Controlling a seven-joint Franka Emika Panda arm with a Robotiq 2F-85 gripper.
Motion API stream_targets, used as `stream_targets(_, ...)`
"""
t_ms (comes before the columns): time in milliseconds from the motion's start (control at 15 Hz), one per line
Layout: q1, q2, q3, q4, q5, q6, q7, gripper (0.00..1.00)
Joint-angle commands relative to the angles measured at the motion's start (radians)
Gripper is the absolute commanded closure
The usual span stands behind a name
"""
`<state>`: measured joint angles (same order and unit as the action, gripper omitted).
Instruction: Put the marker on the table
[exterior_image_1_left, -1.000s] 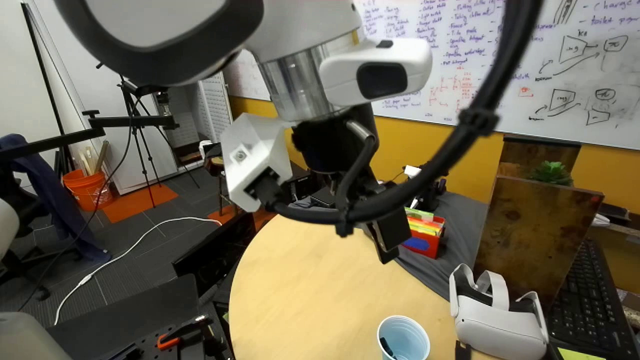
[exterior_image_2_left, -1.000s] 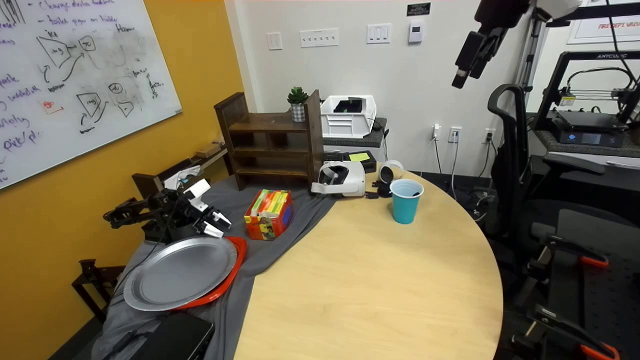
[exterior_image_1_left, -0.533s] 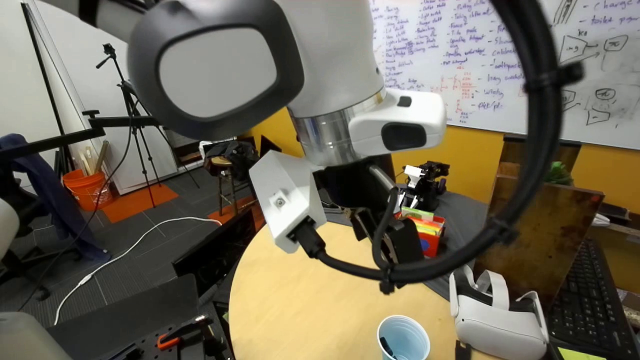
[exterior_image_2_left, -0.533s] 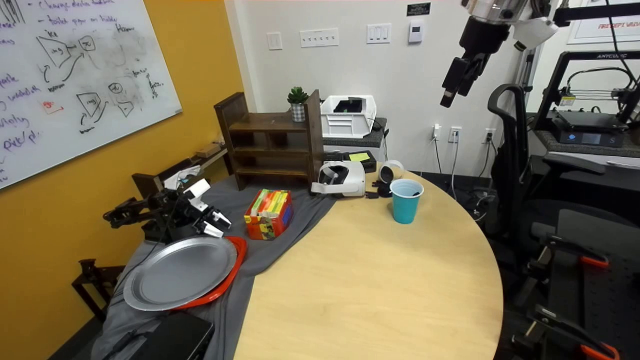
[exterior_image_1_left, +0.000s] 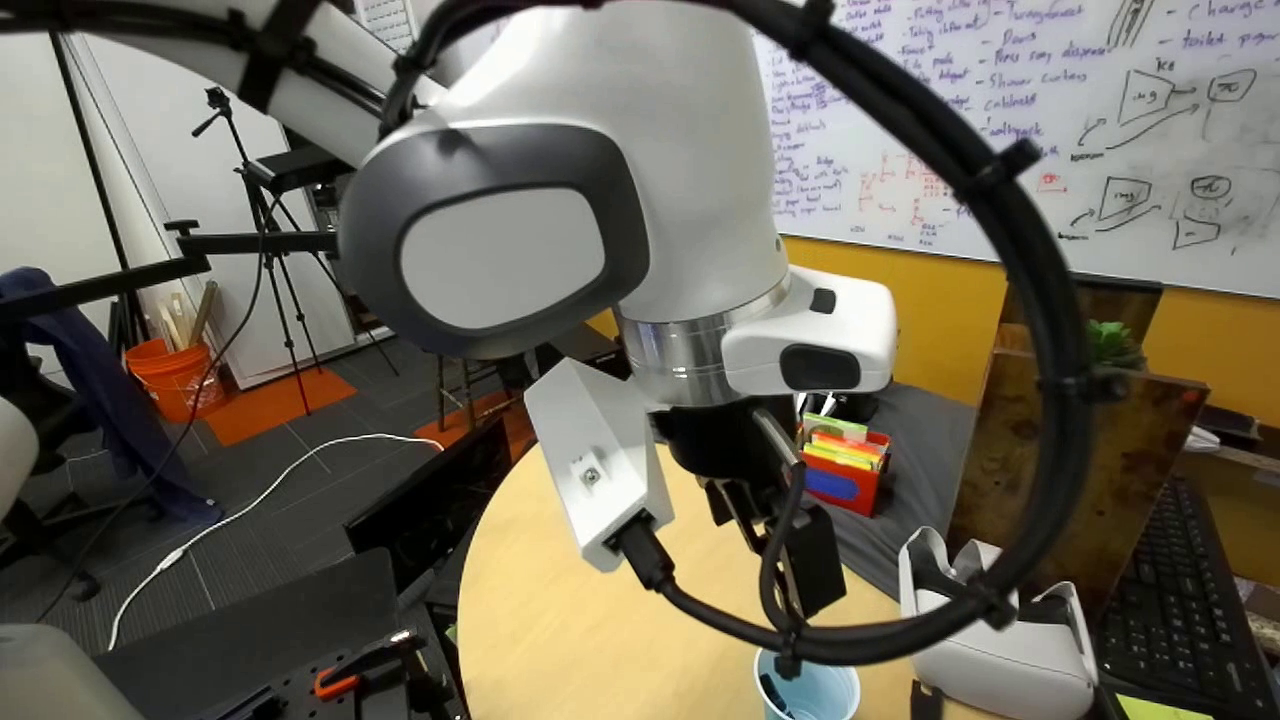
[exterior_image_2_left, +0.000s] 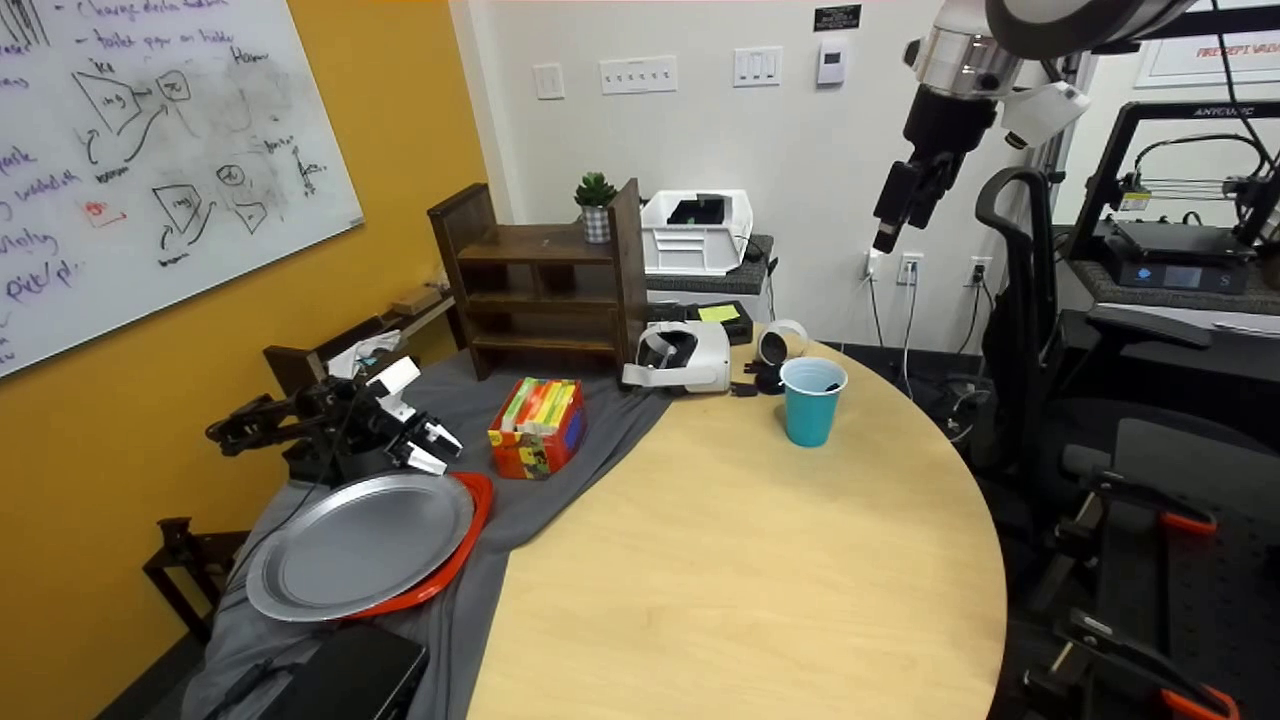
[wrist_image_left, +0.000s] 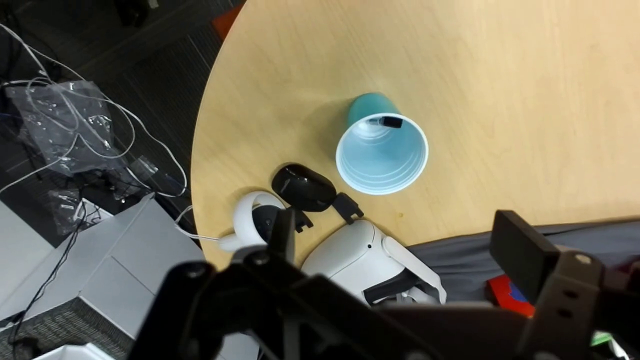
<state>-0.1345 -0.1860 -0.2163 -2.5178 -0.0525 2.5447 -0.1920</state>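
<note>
The marker is a small dark stick inside the light-blue cup. Its black end shows in the wrist view (wrist_image_left: 392, 122) and in both exterior views (exterior_image_1_left: 772, 692) (exterior_image_2_left: 833, 388); its lower part is hard to make out. The cup (wrist_image_left: 382, 160) stands upright on the round pale wooden table (exterior_image_2_left: 740, 560), near its edge. My gripper (wrist_image_left: 401, 237) is open, its fingers wide apart with nothing between them. In an exterior view the gripper (exterior_image_2_left: 892, 232) hangs in the air well above the table, higher than the cup (exterior_image_2_left: 810, 410).
A white VR headset (wrist_image_left: 345, 255), a black mouse (wrist_image_left: 304, 187) and a white controller (wrist_image_left: 250, 215) lie close to the cup. A red box (exterior_image_2_left: 538, 430), a silver plate (exterior_image_2_left: 360, 550) and a brown shelf (exterior_image_2_left: 540, 245) stand on grey cloth. The arm's cable loops near the cup (exterior_image_1_left: 835, 690).
The arm and gripper have moved downward. In an exterior view the gripper has also shifted slightly left, and the arm's cable now overlaps the cup's rim. The cup and marker have not moved.
</note>
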Motion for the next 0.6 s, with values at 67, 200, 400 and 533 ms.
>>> stream_targets(67, -0.010, -0.002, 0.010, 0.001, 0.002, -0.002, -0.001, 0.00)
stream_targets(200, -0.010, -0.003, 0.010, 0.001, 0.002, -0.002, -0.001, 0.00)
stream_targets(400, -0.005, 0.021, 0.002, 0.023, 0.030, -0.019, -0.014, 0.00)
stream_targets(533, 0.000, 0.038, -0.005, 0.032, 0.057, -0.022, -0.038, 0.00)
